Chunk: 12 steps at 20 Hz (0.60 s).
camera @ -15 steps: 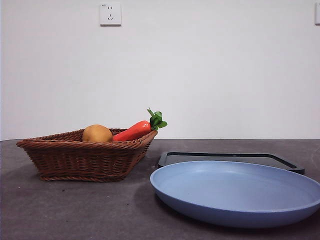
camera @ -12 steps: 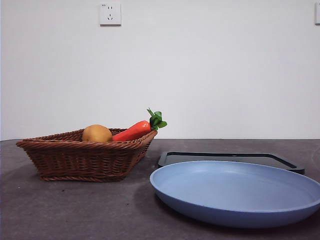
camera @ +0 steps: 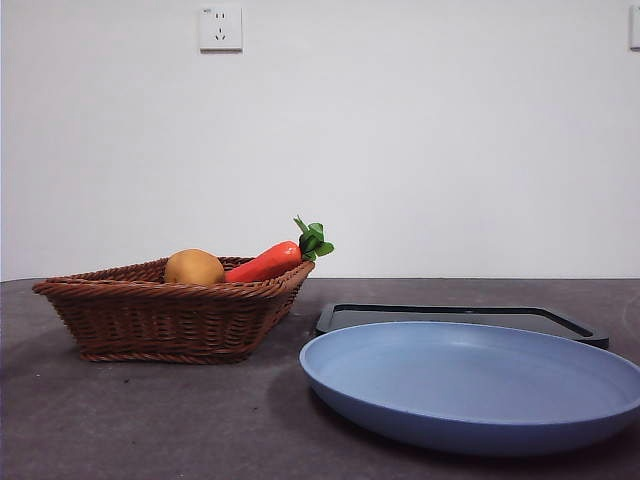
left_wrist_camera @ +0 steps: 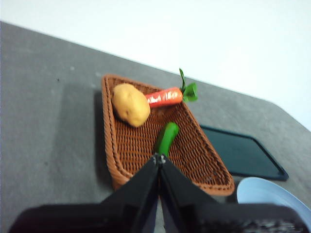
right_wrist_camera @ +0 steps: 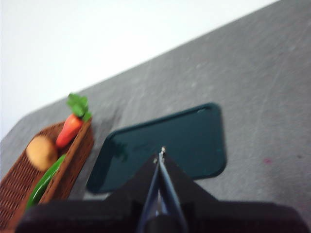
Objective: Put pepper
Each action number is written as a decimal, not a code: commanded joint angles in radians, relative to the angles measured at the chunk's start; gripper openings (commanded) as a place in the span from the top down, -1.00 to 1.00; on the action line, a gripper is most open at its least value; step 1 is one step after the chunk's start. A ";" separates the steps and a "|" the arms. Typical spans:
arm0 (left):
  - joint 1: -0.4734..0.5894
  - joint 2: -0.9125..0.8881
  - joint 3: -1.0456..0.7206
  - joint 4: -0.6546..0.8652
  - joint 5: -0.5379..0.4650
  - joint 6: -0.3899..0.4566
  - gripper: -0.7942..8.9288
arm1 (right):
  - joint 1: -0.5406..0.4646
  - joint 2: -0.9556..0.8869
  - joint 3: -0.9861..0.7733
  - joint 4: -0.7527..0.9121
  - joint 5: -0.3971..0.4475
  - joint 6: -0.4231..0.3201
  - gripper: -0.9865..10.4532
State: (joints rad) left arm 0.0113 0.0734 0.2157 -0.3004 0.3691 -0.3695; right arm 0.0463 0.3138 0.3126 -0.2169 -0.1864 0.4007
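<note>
Still, the pepper (left_wrist_camera: 166, 138) lies loose in the basket (left_wrist_camera: 116, 162), with the potato (left_wrist_camera: 130, 104) at its ten o'clock and the carrot (left_wrist_camera: 164, 96) at twelve. The left gripper (left_wrist_camera: 159, 160) hangs back on the near side of the basket, jaws pinched together on nothing — it must open first or it may skid off the glossy skin. The right gripper (right_wrist_camera: 161, 156), likewise clenched, waits short of the tray (right_wrist_camera: 194, 136).

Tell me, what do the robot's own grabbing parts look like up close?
Both are plain matte black. The left end effector shows two flat, wedge-shaped jaws narrowing to a pointed tip from a broad black body. The right end effector looks the same, with a small pale glint at its tip. No cables, labels or markings show.
</note>
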 commanded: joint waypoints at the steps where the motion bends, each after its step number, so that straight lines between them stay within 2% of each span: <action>1: 0.003 0.079 0.079 -0.016 0.030 0.008 0.82 | 0.008 0.089 0.106 -0.072 -0.052 -0.081 0.82; 5: 0.003 0.223 0.198 -0.054 0.095 0.066 0.82 | 0.025 0.198 0.249 -0.213 -0.103 -0.163 0.82; 12: 0.000 0.477 0.436 -0.246 0.216 0.255 0.82 | 0.056 0.369 0.528 -0.543 -0.132 -0.328 0.82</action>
State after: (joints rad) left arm 0.0113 0.5488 0.6403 -0.5514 0.5774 -0.1810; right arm 0.0994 0.6807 0.8265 -0.7555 -0.3153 0.1272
